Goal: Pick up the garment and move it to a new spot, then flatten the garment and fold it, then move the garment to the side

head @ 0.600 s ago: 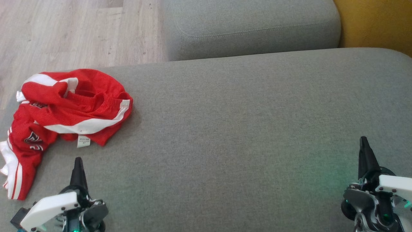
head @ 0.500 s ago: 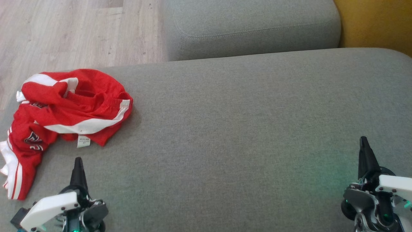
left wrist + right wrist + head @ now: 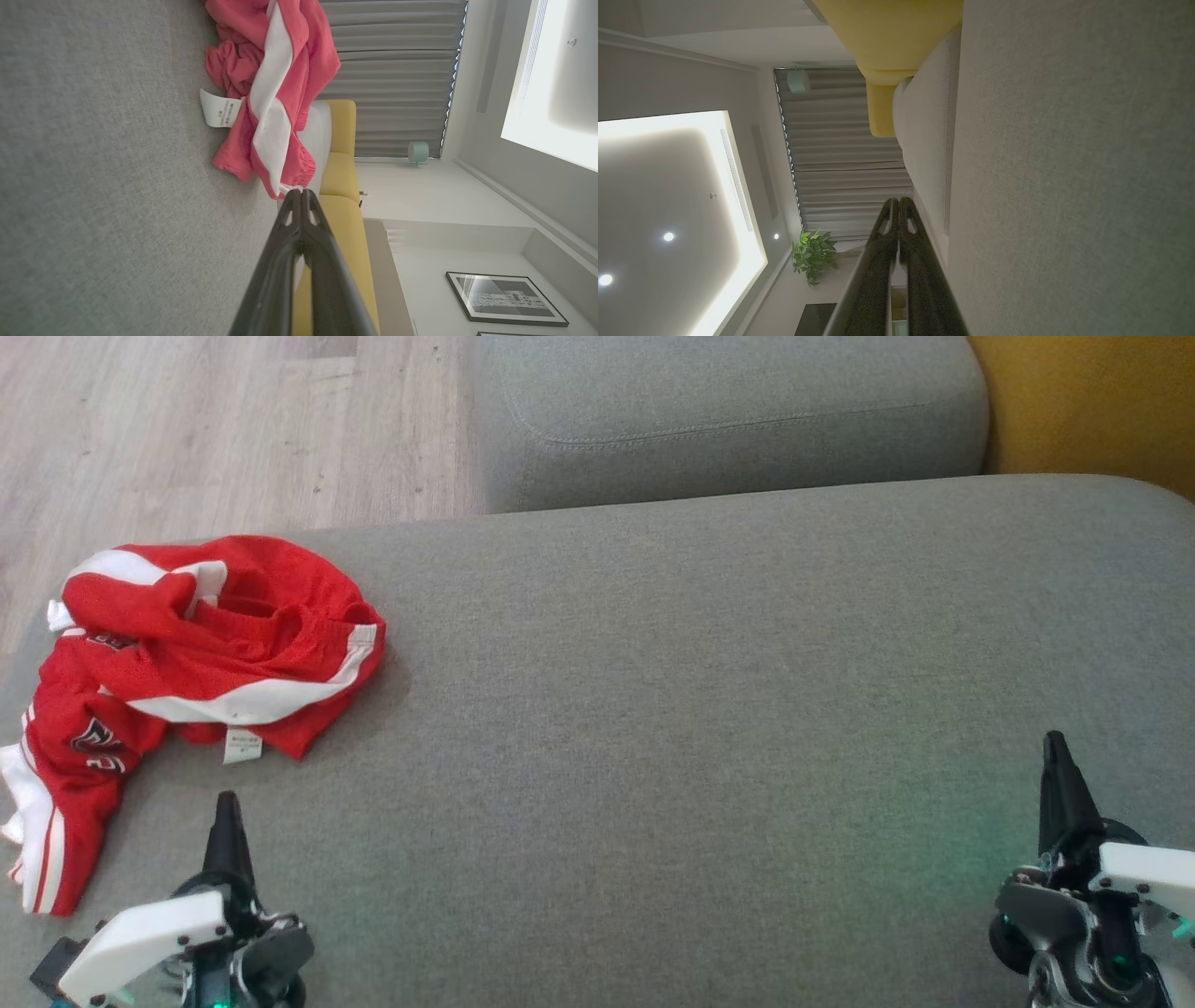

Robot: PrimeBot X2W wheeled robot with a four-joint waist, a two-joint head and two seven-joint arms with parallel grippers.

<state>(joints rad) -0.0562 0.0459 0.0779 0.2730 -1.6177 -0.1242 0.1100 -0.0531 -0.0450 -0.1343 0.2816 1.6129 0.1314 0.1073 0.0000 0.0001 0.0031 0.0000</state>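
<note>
The red-and-white garment lies crumpled near the left edge of the grey cushion, its white label showing on the near side; the left end effector hovers just beside it, fingers pressed together, holding nothing; the right end effector, fingers likewise pressed together and empty, sits well apart at the cushion's right.

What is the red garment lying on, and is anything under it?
The red garment lies crumpled on the grey sofa cushion, its white label poking out on the near side. Whether anything lies beneath its folds cannot be seen; the fabric covers that patch.
</note>
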